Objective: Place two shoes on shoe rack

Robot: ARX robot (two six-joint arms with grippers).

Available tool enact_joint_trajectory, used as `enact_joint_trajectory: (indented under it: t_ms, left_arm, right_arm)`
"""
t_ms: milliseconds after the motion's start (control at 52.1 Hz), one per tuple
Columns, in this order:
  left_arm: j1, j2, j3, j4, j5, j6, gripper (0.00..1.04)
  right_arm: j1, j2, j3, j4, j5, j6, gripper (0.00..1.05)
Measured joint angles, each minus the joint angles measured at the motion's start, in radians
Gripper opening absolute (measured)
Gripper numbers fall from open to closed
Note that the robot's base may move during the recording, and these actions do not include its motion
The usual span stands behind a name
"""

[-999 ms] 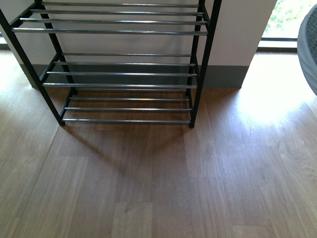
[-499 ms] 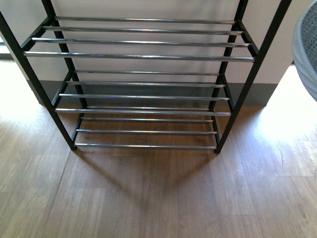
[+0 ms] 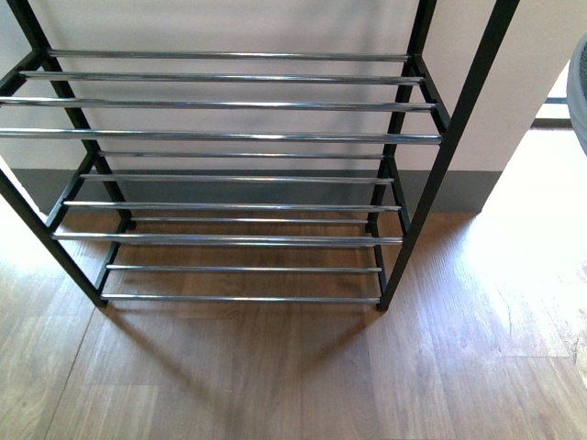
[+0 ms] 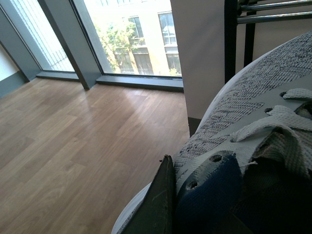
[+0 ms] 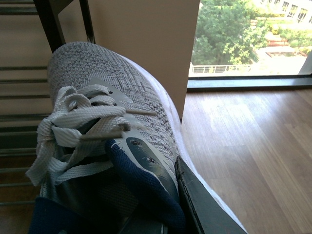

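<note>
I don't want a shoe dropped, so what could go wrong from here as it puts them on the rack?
The rack tiers are spaced bars, so a shoe set down tilted could dip into a gap. The right shoe has loose laces that might snag a bar. The left shoe appears near the rack's post and could bump it.

Wood floor point(image 3: 275, 385), pale wall point(image 3: 229, 27), tall windows point(image 4: 131, 39).
</note>
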Motion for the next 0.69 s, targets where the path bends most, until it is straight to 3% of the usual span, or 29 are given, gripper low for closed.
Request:
enact_joint_trajectory:
  t_ms: [691]
  left_arm:
    - [0.0,-0.002,0.0,0.0,-0.013,0.0,0.02]
  right_arm:
    - [0.001,0.001,0.0,0.0,-0.012,0.0,0.01]
